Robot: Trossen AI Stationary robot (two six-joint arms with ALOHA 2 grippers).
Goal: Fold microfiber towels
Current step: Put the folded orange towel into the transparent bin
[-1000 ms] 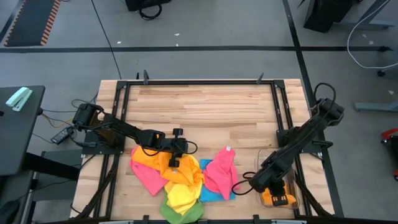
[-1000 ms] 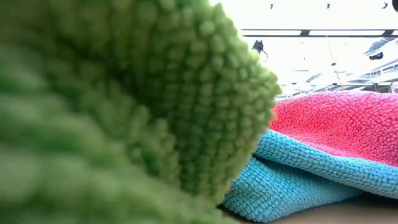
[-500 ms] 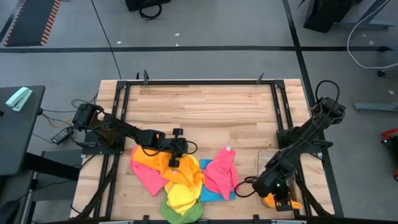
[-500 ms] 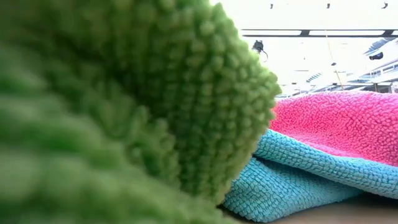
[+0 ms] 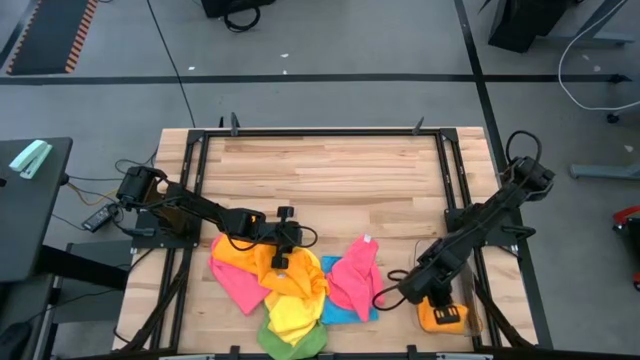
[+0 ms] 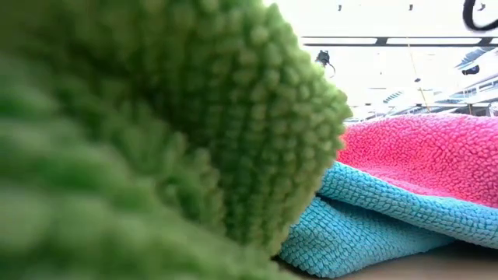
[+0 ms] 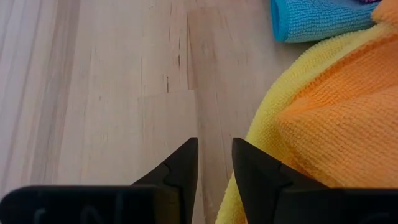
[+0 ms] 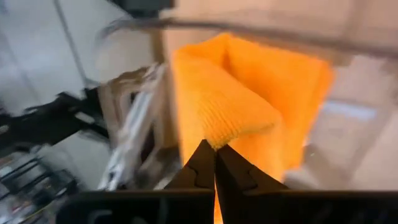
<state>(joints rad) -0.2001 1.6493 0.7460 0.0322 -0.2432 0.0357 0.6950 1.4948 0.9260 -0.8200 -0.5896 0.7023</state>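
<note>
From above, the pile of microfiber towels (image 5: 295,285) lies at the counter's (image 5: 330,180) front edge. The left tool (image 5: 283,262) hovers over its orange cloth; the right tool (image 5: 418,297) sits by the front right corner, above a folded orange towel (image 5: 442,318) in the clear bin (image 5: 470,300).

The low view is filled by green, blue and pink cloth.

The left wrist view shows that tool (image 7: 214,152) slightly spread, pinching nothing.

The right wrist view shows that tool (image 8: 216,155) pressed together on the folded towel's edge.

Right gripper (image 5: 432,298) now above bin (image 5: 470,318)
</note>
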